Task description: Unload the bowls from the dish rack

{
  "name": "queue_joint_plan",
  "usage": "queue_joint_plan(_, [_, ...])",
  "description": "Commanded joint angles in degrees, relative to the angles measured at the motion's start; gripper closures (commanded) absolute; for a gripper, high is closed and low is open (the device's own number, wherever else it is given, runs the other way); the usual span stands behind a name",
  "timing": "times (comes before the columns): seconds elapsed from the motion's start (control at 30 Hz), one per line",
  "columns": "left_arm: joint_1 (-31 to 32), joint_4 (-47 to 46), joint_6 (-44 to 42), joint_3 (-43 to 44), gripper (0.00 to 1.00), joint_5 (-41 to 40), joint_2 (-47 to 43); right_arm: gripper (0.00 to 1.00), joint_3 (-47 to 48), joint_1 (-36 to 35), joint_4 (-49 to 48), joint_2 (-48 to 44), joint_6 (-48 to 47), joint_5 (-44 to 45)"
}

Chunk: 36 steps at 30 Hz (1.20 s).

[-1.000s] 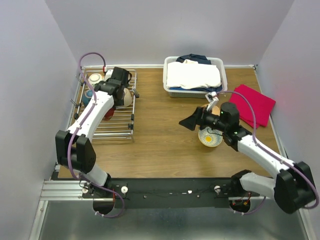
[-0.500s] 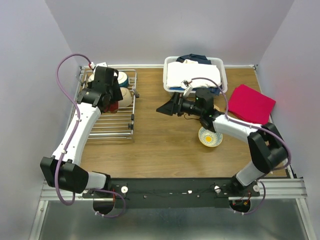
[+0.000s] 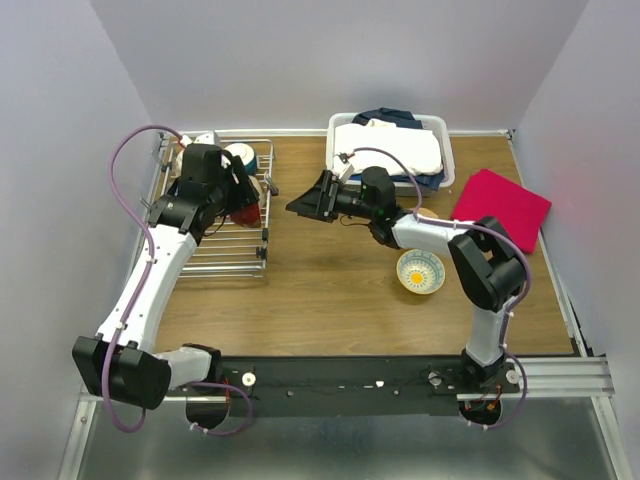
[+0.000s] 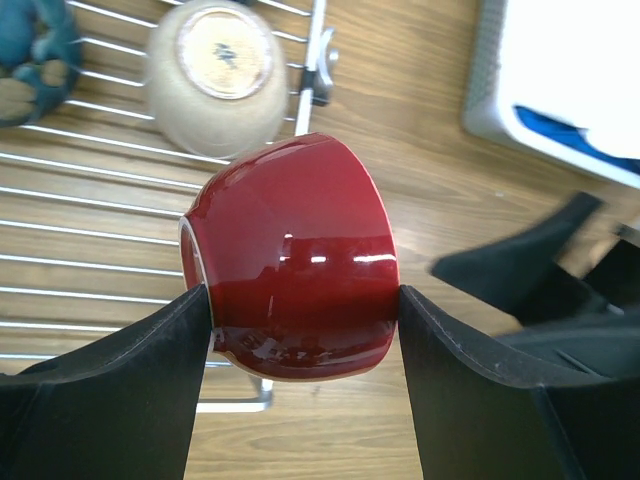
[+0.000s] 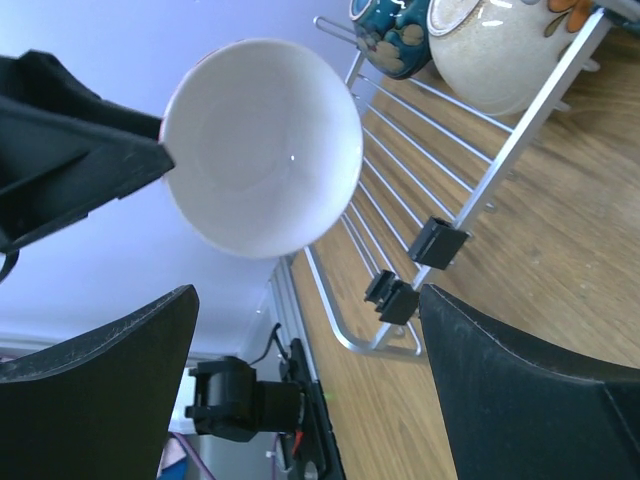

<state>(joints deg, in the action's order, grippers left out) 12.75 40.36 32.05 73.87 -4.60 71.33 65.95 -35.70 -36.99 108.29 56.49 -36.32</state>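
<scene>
The left gripper [image 4: 302, 296] is clamped on the red bowl [image 4: 290, 240], one finger pressed to each side of its glossy wall. The bowl is tipped on its side and held up off the bars, over the right edge of the dish rack [image 3: 215, 255]. Its inside is plain white (the right wrist view looks straight into it).

Two more bowls sit at the far end of the rack: a cream bowl [image 4: 220, 75] turned foot-up, and a dark blue bowl [image 4: 35, 50] to its left. A white, teal-rimmed bowl [image 3: 240, 155] sits at the rack's far edge.

The right gripper [image 3: 308, 203] reaches leftward over the wooden table [image 3: 320, 290], just right of the rack, and points at the red bowl. Its jaws are spread wide and hold nothing.

A patterned bowl [image 3: 421, 271] with a yellow centre stands upright on the table, well to the right of the rack. The white laundry basket [image 3: 345, 182] is at the far side, and a red cloth [image 3: 505, 205] lies to its right.
</scene>
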Motion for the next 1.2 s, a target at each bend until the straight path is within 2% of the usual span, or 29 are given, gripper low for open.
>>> queue_joint_plan(0.0, [-0.2,-8.4,3.4,-1.2,0.51,7.3,-4.6,0.02,3.3,-0.8,-5.2,3.9,4.8,-2.2])
queue_joint_plan(0.3, [-0.2,-14.6,8.3,-5.9,0.51,15.9,-8.3,0.02,6.6,-1.2,-6.5,8.1,6.8,-3.8])
queue_joint_plan(0.47, [-0.2,-17.5,9.6,-8.1,0.51,18.1,-9.5,0.05,7.6,-1.2,-8.1,9.7,8.2,-5.2])
queue_joint_plan(0.77, [-0.2,-22.5,11.2,-11.6,0.51,21.9,-11.1,0.23,7.5,-1.6,-12.4,11.2,10.8,-8.3])
queue_joint_plan(0.87, [-0.2,-23.2,11.4,-12.1,0.51,23.1,-11.3,0.33,7.5,-1.7,-12.8,11.2,10.5,-8.9])
queue_joint_plan(0.97, [-0.1,-23.4,11.4,-12.4,0.51,23.8,-11.3,0.53,6.9,-1.7,-13.1,11.0,10.5,-8.9])
queue_joint_plan(1.0, [-0.2,-23.2,11.3,-12.8,0.51,23.8,-11.3,0.65,6.7,-1.7,-13.2,10.8,10.1,-8.9])
queue_joint_plan(1.07, [-0.1,-22.4,10.2,-13.0,0.50,23.5,-11.6,0.78,6.1,-1.7,-12.6,10.0,9.3,-8.7])
queue_joint_plan(1.1, [-0.2,-21.9,9.6,-13.0,0.49,22.5,-11.7,0.90,5.9,-1.7,-12.0,9.6,8.1,-8.5])
queue_joint_plan(1.17, [-0.2,-20.3,7.7,-13.1,0.41,21.1,-12.3,0.99,5.2,-1.7,-9.3,8.3,6.4,-7.6])
